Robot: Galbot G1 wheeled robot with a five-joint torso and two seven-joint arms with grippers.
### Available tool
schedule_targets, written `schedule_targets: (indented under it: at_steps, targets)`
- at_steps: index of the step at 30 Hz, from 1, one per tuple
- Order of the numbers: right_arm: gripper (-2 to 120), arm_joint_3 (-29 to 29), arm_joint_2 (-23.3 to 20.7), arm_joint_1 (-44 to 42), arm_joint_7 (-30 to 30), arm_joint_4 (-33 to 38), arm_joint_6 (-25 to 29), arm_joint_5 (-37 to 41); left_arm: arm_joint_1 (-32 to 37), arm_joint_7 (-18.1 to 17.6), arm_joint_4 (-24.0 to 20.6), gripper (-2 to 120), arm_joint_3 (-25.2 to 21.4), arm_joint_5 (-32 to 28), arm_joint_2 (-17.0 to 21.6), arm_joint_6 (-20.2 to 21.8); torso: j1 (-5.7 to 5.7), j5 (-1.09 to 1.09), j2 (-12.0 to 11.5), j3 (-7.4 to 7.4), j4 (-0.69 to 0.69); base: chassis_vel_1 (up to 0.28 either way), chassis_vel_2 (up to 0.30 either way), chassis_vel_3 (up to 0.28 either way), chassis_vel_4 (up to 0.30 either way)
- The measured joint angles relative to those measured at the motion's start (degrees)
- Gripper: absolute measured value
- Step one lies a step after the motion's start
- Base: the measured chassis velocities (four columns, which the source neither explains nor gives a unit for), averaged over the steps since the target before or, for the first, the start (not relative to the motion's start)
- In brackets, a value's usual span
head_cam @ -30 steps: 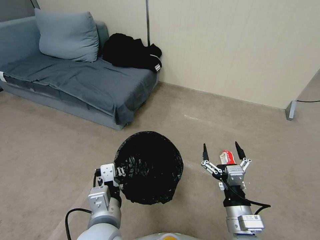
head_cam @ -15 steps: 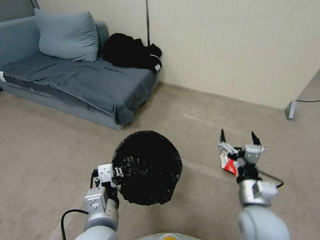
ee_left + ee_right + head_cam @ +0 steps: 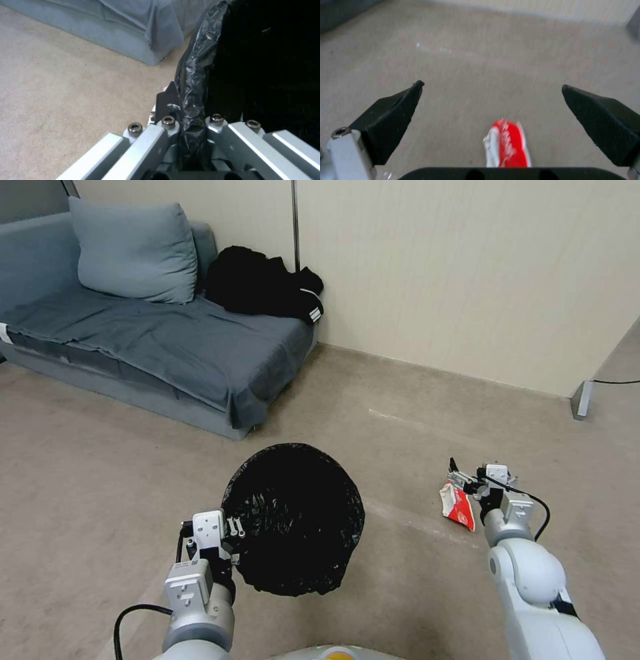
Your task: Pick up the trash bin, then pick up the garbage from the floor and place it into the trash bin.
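Right claw (image 3: 491,86) spread wide above red-and-white wrapper (image 3: 508,145), left claw (image 3: 186,117) clamped on trash bin (image 3: 293,513) rim

Trash bin (image 3: 293,527): in front of the sofa (image 3: 153,340), at left.
Garbage (image 3: 459,505): on the floor (image 3: 400,393), right of the trash bin.
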Motion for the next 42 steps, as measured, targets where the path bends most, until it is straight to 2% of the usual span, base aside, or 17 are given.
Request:
schedule_targets:
  at_steps: [2, 5, 10, 16, 21, 34, 42]
  targets:
    - [100, -0.01, -0.03, 0.06, -0.06, -0.15, -0.04, 0.09, 0.07, 0.00, -0.01, 1, -0.08, 0.08, 0.00, 0.01, 0.00, -0.01, 0.00, 0.00, 0.00, 0.000, 0.000, 0.000, 0.000]
    - [100, -0.36, -1.05, 2.77, -2.84, -6.75, -0.25, 1.09, 0.13, -0.05, -0.03, 1, -0.12, 0.22, 0.03, 0.02, 0.00, 0.00, 0.00, 0.00, -0.02, 0.000, 0.000, 0.000, 0.000]
    - [100, -0.53, -1.49, 5.11, -4.59, -11.72, 0.38, 0.22, 0.14, -0.06, -0.12, 1, 0.44, 0.41, 0.01, 0.02, 0.00, -0.01, 0.00, 0.00, -0.01, 0.000, 0.000, 0.000, 0.000]
    - [100, -0.81, -1.76, 9.34, -5.99, -19.89, 3.79, -1.89, 0.32, -0.06, -0.13, 1, 0.93, 0.73, 0.06, -0.12, 0.00, -0.01, 0.00, 0.00, 0.00, 0.000, 0.000, 0.000, 0.000]
    - [100, -1.21, -1.48, 12.10, -6.11, -25.80, 5.89, -3.09, 0.61, -0.07, -0.13, 1, 0.81, 0.90, 0.10, -0.24, 0.00, -0.01, 0.00, 0.00, 0.00, 0.000, 0.000, 0.000, 0.000]
    - [100, -2.77, -1.57, 17.51, -5.19, -38.36, 7.46, -4.83, 1.71, -0.17, -0.13, 1, 0.33, 2.12, 0.12, -1.11, 0.00, -0.03, 0.00, 0.00, 0.00, 0.000, 0.000, 0.000, 0.000]
    - [94, -2.81, -1.21, 21.15, -5.47, -47.11, 9.97, -6.48, 2.01, -0.32, -0.13, 1, 0.09, 2.20, 0.38, -1.16, 0.00, -0.01, 0.01, 0.00, 0.00, 0.000, 0.000, 0.000, 0.000]
